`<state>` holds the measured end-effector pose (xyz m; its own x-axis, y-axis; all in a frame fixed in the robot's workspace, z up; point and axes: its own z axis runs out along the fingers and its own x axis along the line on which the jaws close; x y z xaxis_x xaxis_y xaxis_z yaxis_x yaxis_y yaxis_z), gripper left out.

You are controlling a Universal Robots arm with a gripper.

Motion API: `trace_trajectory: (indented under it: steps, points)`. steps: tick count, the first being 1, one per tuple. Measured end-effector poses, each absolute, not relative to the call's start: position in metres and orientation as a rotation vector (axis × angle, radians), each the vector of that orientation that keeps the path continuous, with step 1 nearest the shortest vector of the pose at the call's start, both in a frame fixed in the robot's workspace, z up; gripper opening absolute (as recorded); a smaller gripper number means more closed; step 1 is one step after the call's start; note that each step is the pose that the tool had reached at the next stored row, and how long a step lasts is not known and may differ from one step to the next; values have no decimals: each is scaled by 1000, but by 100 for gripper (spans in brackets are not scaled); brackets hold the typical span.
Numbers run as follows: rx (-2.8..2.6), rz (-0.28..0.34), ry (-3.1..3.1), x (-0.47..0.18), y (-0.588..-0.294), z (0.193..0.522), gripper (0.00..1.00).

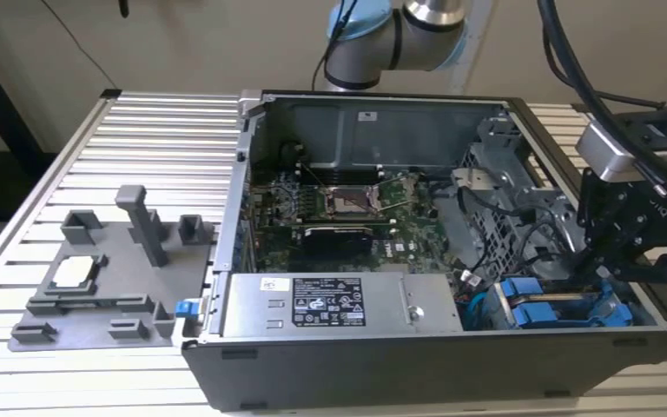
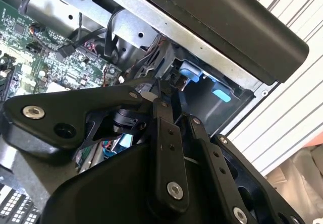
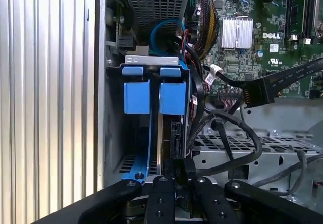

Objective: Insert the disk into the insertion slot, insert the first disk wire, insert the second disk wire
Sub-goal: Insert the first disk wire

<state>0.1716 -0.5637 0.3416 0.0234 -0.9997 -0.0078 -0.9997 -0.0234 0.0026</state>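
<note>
Claw (image 3: 182, 166): clamped on a black wire plug (image 3: 175, 138), at the top of the drive bay (image 3: 151, 60).
Disk (image 3: 173, 98): seated in the bay, just beside the other blue carrier (image 3: 136, 95); plug at its edge.
Case (image 1: 426, 373): open. In the exterior view the bay is at its 4 o'clock corner and the power supply (image 1: 333, 304) at 7 o'clock.
Obstacles: black cables (image 3: 237, 133) loop just beside the claw.
Room: case wall close along the bay. On the slatted table (image 1: 136, 139), a grey fixture (image 1: 102, 278) sits at 9 o'clock, well apart.

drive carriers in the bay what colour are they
Both carriers are bright blue; clearest in the first wrist view.
</note>
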Motion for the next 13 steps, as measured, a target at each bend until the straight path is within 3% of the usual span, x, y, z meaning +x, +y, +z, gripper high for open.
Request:
trace_trajectory:
  steps: [13]
  points:
    - [-2241,16,2192,172,-563,341,19]
